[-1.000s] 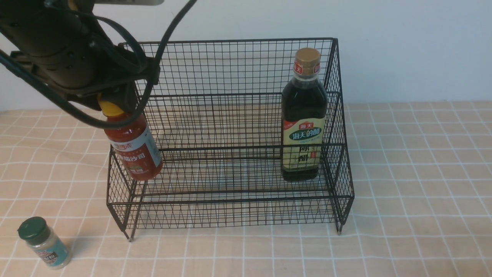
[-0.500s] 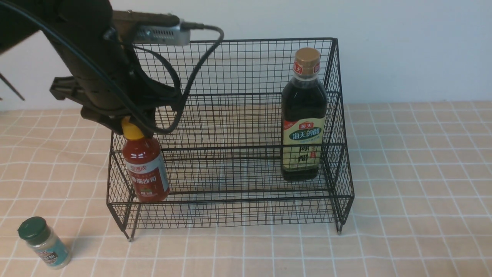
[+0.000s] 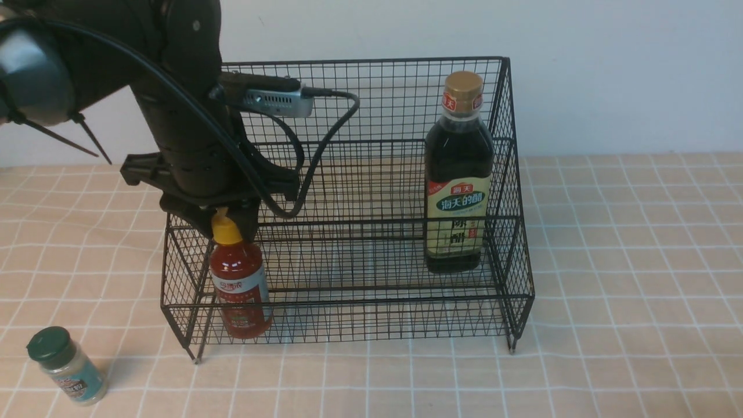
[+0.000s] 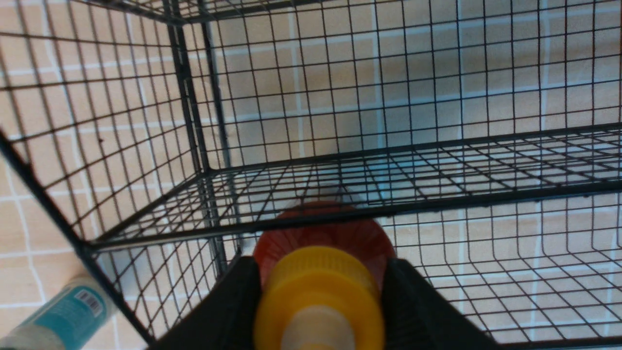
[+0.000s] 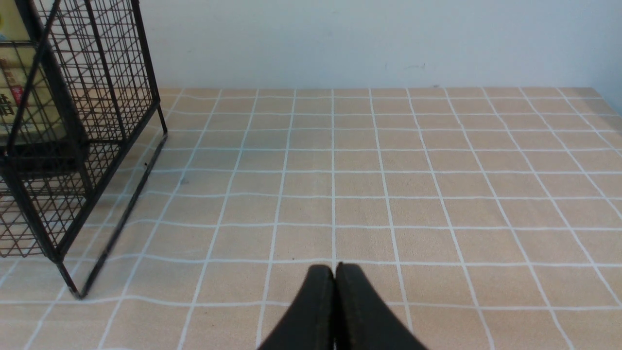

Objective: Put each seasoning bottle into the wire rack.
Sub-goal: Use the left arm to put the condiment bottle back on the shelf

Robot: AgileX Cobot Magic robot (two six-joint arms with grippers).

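My left gripper (image 3: 227,223) is shut on the yellow-capped neck of the small red sauce bottle (image 3: 239,290). It holds the bottle upright, low in the front tier at the left end of the black wire rack (image 3: 360,104). In the left wrist view the fingers (image 4: 233,296) flank the cap, with the red bottle (image 4: 340,236) below them. The tall dark bottle (image 3: 460,168) stands in the rack's right side. The green-lidded jar (image 3: 65,364) stands on the tablecloth outside the rack, at the front left. My right gripper (image 5: 334,266) is shut and holds nothing.
The rack's left side wall (image 4: 194,121) and a crossbar run close to the held bottle. The jar (image 4: 68,316) stands just outside that wall. The rack's right end (image 5: 73,146) stands left of my right gripper, over checked cloth (image 5: 388,184). A white wall rises behind.
My left arm has come down and to the right. The red bottle went from tilted at the rack's left edge to upright and low in the front tier. Nothing else moved.
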